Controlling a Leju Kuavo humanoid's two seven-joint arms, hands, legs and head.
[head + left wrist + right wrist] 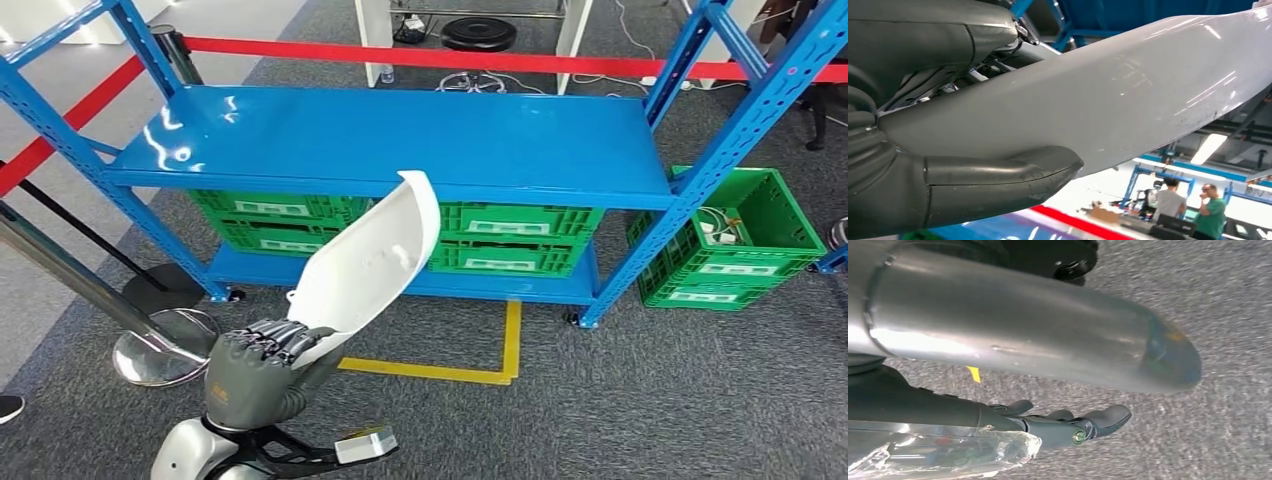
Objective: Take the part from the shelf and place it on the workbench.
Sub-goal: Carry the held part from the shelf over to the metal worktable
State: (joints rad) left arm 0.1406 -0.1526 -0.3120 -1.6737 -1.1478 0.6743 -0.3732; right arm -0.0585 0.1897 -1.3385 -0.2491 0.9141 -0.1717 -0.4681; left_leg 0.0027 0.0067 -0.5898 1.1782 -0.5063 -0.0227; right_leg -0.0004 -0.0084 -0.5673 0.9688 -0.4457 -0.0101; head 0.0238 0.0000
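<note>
The robot's left hand (262, 362) sits nearest the camera, its dark fingers (275, 338) wrapped over the lower end of a long, curved white part (370, 262), which it holds clear of the blue shelf (400, 140). The part rises at a slant up and to the right from the hand, and its rounded tip overlaps the front edge of the shelf's upper board in the head view. In the left wrist view the thick grey thumb (998, 175) presses against the part's smooth pale surface (1128, 95). The right hand (1068, 427) hangs over grey carpet with its fingers loosely extended and apart, holding nothing. In front of the shelf, on the carpet, yellow tape (490, 365) marks a corner. Under the shelf's upper board, green crates (500, 240) stand on the lower board. To the right of the shelf, another green crate (740, 240) rests on the floor. Behind the shelf runs a red barrier band (420, 58).
</note>
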